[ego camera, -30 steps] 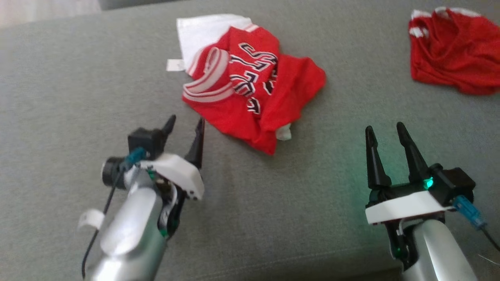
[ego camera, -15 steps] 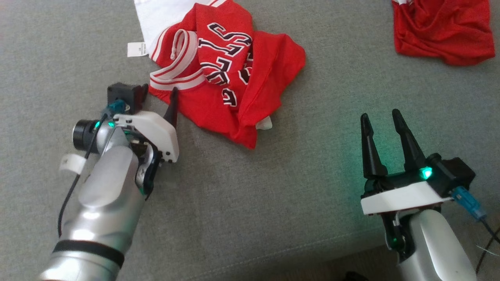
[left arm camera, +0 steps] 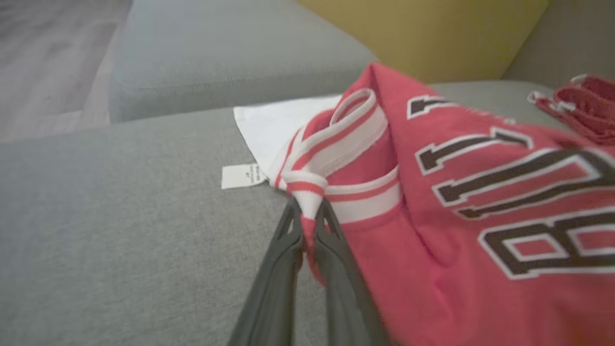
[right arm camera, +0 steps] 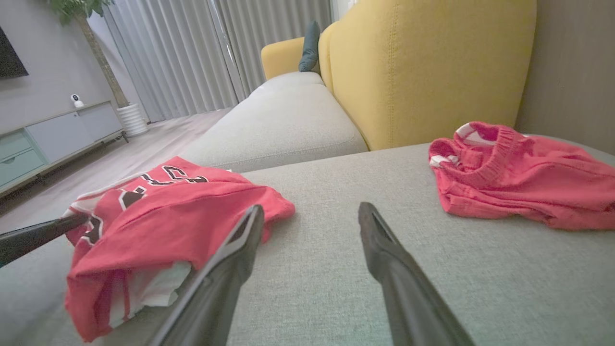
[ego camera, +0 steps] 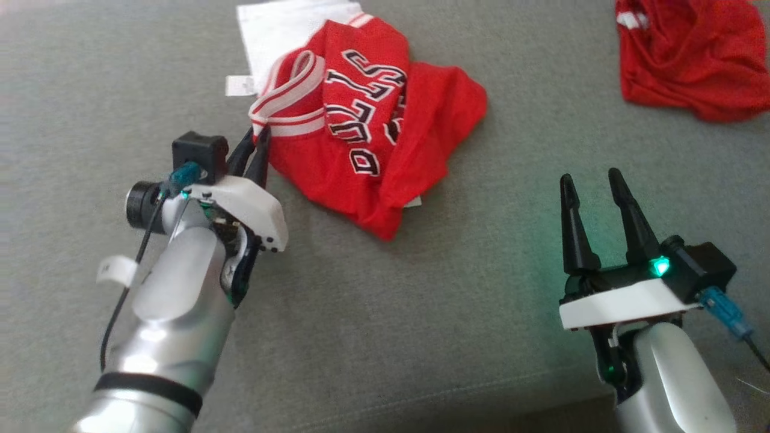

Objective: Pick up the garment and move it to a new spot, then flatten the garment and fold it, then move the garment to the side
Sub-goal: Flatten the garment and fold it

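Note:
The garment (ego camera: 385, 132) is a crumpled red jersey with black-and-white lettering and white-striped trim, lying on the grey cushion (ego camera: 421, 300). My left gripper (ego camera: 257, 139) is shut on its striped trim at the jersey's left edge. In the left wrist view the two dark fingers (left arm camera: 288, 250) pinch a fold of the garment (left arm camera: 480, 202) where the white-and-red band bunches up. My right gripper (ego camera: 592, 183) stands open to the lower right, apart from the jersey, nothing between its fingers. The right wrist view shows the garment (right arm camera: 158, 216) at left and my right gripper (right arm camera: 310, 214) open over bare cushion.
A second red garment (ego camera: 692, 60) lies bunched at the far right, also in the right wrist view (right arm camera: 519, 173). A white cloth (ego camera: 283, 30) with a label lies under the jersey. Behind the cushion rises a yellow backrest (right arm camera: 423, 62).
My left gripper has closed on the jersey's striped trim, having reached forward to its left edge. The head camera has shifted. The right gripper has stayed open.

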Motion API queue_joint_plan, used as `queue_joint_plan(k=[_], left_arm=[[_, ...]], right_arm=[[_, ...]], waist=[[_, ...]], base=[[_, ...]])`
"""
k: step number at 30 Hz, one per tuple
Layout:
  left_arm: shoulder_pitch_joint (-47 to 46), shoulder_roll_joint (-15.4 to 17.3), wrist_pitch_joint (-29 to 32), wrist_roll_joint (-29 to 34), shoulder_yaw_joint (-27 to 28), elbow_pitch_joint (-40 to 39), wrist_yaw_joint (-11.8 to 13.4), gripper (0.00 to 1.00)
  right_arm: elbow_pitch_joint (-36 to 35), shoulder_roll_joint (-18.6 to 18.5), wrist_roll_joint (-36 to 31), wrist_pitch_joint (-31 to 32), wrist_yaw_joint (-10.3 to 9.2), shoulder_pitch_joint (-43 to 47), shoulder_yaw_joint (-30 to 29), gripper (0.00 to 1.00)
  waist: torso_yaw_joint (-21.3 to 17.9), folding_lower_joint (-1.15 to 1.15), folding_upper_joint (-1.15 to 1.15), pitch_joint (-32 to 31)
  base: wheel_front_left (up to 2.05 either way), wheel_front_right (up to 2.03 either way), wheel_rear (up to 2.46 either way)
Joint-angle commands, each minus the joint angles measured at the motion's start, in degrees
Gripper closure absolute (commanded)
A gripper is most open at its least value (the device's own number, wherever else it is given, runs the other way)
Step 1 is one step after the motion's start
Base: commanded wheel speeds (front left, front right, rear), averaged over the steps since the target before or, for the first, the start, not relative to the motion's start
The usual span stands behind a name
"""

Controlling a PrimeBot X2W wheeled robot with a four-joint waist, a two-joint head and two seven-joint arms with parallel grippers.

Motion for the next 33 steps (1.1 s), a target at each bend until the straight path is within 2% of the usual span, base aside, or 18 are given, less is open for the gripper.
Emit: queue_joint_plan(k=[1,6,12,16,19,23,28,33], left_arm=[[-0.09,0.94,-1.18,-0.59,1.59,-3.18,0.05,1.0],[6.83,1.21,-2.42,-1.36,2.93,-14.47,1.15,1.0],[17.45,3.85,-2.43,-0.73,3.79,-33.05,3.98,1.0],[24.34,6.43,0.01,-0.24,4.85,-46.43,7.1,1.0],[29.65,8.4,2.9,0.52,6.38,-55.67,10.46,1.0],[36.6,10.15,7.04,1.53,7.69,-64.78,14.4,1.0],[39.3,9.3,9.0,-0.75,7.37,-67.53,14.9,1.0],[35.41,9.43,7.4,-3.13,9.59,-57.84,13.52,1.0]], right_arm=[[-1.3,-0.22,-0.25,-0.62,0.37,-0.5,0.9,0.0],[-0.84,-0.22,-0.74,-0.62,0.37,1.01,0.08,0.0],[-0.21,-0.22,-0.87,-0.62,0.37,2.43,-0.12,0.0],[0.03,-0.22,-0.72,-0.62,0.37,3.36,-0.08,0.0],[0.07,-0.22,-0.71,-0.62,0.37,3.83,-0.09,0.0],[-0.11,-0.22,-0.69,-0.62,0.37,3.97,-0.06,0.0],[-0.3,-0.22,-0.79,-0.62,0.37,3.37,0.87,0.0],[-0.44,-0.22,-0.91,-0.62,0.37,1.95,1.57,0.0]], waist=[[1.78,0.0,0.0,-1.64],[5.42,0.0,0.0,-5.1],[9.35,0.0,0.0,-9.07],[11.14,0.0,0.0,-10.84],[11.78,0.0,0.0,-11.35],[11.99,0.0,0.0,-11.15],[10.86,0.0,0.0,-9.69],[8.16,0.0,0.0,-6.72]], base=[[0.0,0.0,0.0],[0.0,0.0,0.0],[0.0,0.0,0.0],[0.0,0.0,0.0],[0.0,0.0,0.0],[0.0,0.0,0.0],[0.0,0.0,0.0],[0.0,0.0,0.0]])
